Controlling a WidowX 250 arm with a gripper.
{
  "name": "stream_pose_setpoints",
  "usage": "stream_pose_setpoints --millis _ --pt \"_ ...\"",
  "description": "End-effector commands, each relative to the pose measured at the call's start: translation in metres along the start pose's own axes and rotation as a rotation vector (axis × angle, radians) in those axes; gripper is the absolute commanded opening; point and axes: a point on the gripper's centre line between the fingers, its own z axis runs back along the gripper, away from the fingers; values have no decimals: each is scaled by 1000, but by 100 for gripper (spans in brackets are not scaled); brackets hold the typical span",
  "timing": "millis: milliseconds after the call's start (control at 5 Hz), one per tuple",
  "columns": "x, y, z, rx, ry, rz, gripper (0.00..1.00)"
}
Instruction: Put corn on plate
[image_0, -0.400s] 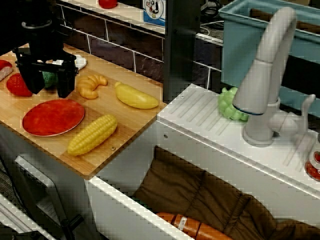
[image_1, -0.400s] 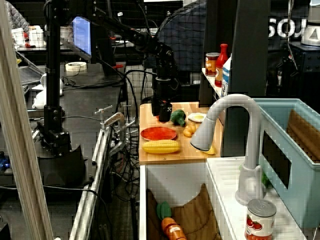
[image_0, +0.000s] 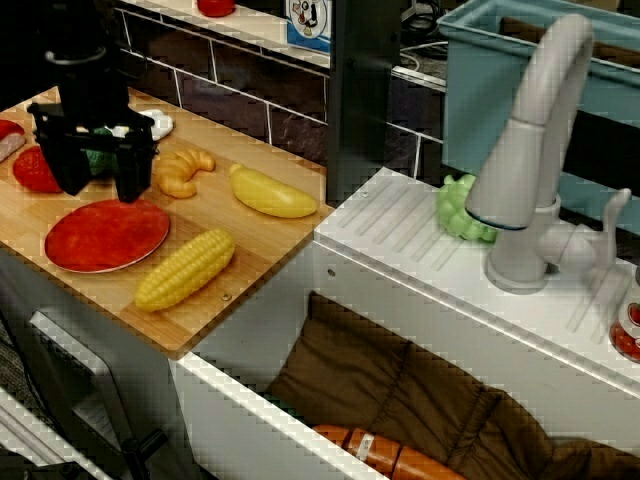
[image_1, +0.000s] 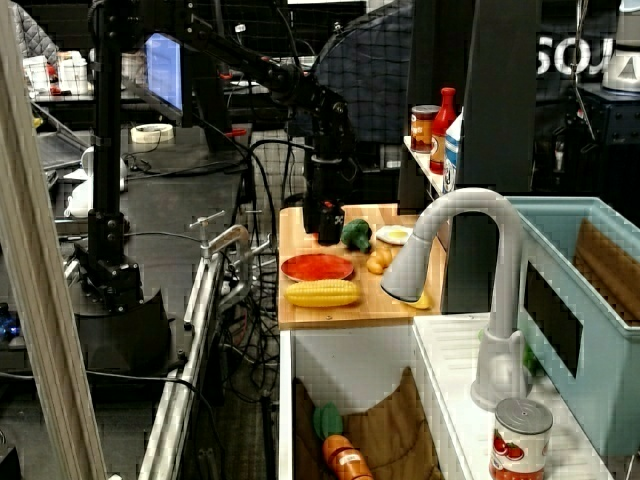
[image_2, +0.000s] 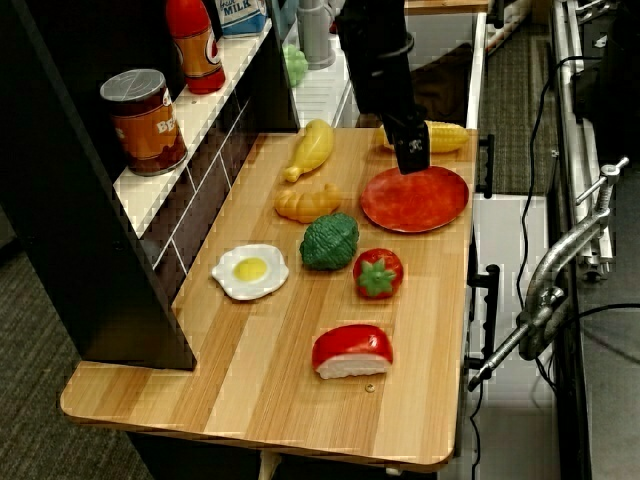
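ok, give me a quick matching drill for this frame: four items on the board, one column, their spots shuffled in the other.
Things
1. corn
2. plate
3. fried egg
4. gripper

Places
a. bare, nothing lying on it
b. nearest the brick back wall, beside the broccoli
c. on the wood beside the plate, toward the sink
d. above the plate's far edge, holding nothing

Pairs: 1-c, 2-a, 3-b, 4-d
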Motion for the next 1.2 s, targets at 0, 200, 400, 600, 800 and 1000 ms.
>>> stream_pose_setpoints --millis 0,200,400,600,800,1000 --pt "10 -13 31 -59 -8 -84 100" --pt "8 -29 67 -131 43 -110 100" --pt "-14 -32 75 -178 40 -156 100" --pt "-49 -28 44 -155 -34 -230 100" --pt "-79 -15 5 -109 -93 -346 100" --pt "-91 3 -41 -93 -147 -367 100"
